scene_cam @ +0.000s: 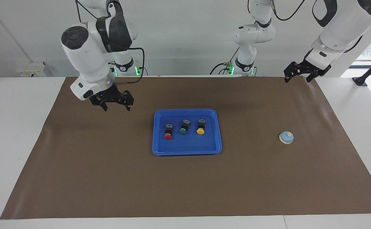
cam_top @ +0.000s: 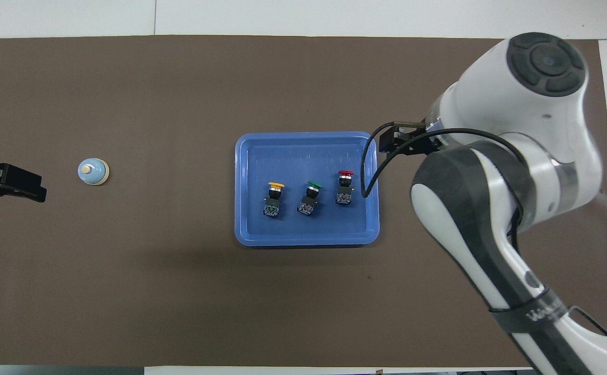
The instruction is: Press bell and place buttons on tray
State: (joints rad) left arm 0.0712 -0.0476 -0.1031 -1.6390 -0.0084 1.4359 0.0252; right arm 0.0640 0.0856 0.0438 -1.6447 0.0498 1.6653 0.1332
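The tray [scene_cam: 217, 133] holds three buttons in a row: red [scene_cam: 167, 131] toward the right arm's end, green [scene_cam: 183, 126] between, yellow [scene_cam: 201, 126] toward the left arm's end. The bell [scene_cam: 286, 137] sits well apart on the mat [scene_cam: 109, 178]. The right end effector [scene_cam: 116, 106] hangs spread over mat beside the tray; the left end effector [scene_cam: 296, 76] waits spread, empty.

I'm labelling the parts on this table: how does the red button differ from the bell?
The red button lies in the blue tray; the bell sits on the brown mat, toward the left arm's end. The red button has a blocky black body with a red cap; the bell is a light-blue dome with a cream knob. The red button lies tipped over; the bell stands upright. Both are small, and no gripper touches either.
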